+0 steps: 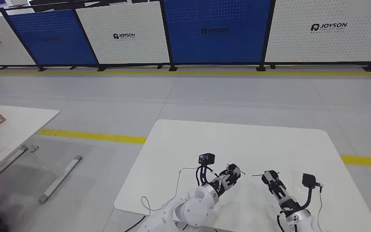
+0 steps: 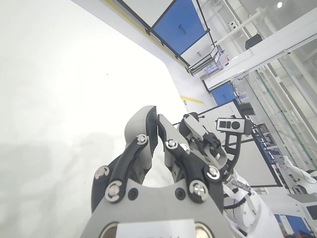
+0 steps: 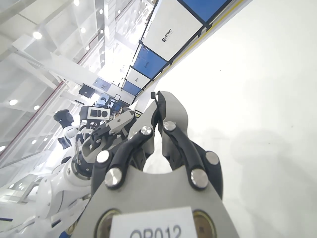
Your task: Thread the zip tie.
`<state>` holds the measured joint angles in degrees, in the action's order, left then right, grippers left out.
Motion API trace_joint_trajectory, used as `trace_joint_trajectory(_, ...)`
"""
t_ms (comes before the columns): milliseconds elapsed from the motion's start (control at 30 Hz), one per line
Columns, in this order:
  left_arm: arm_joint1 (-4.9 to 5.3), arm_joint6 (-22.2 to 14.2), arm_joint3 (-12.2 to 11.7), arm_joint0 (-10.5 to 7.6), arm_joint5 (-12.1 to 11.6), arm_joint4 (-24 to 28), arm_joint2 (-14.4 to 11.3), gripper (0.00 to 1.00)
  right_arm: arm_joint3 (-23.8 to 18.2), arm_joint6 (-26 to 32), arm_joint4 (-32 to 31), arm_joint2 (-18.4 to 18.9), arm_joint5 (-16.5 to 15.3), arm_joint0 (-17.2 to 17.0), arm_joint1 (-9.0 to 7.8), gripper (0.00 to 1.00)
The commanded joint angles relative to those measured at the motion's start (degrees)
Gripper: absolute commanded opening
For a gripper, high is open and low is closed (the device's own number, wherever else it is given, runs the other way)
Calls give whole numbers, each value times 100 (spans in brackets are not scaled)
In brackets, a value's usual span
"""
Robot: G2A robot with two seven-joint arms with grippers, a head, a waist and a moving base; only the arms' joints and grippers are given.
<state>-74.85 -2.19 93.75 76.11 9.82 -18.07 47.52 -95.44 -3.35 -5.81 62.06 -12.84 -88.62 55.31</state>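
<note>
Top view: left tool point(image 1: 235, 170) and right tool point(image 1: 268, 174) near but apart, over white rectangular worktop point(image 1: 243, 139).
Left wrist view: left tool together, contents unclear.
Right wrist view: right tool clamped on thin black plastic zip tie point(image 3: 153, 95).
Likely aligning; next: tail into head.

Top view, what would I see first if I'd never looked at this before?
The left gripper and right gripper face each other across a small gap at the near edge of a big white table. Both are pinched shut, the right on a thin black zip tie. Blue and white panels stand in a row behind.
</note>
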Motion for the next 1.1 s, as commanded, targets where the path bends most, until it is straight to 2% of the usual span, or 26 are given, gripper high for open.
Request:
trace_joint_trajectory(0,0,0,0,0,0,0,0,0,8,-22,-12,-28,-17,2,10,0)
trace_joint_trajectory(233,0,0,0,0,0,0,0,0,-4,-33,0,-19,-22,-3,14,0)
trace_joint_trajectory(400,0,0,0,0,0,0,0,0,-88,-194,-23,69,-148,-156,50,0)
trace_joint_trajectory(600,0,0,0,0,0,0,0,0,-79,-90,-165,-83,45,-89,140,0)
trace_joint_trajectory(1067,0,0,0,0,0,0,0,0,15,-150,-62,-61,98,-37,223,0)
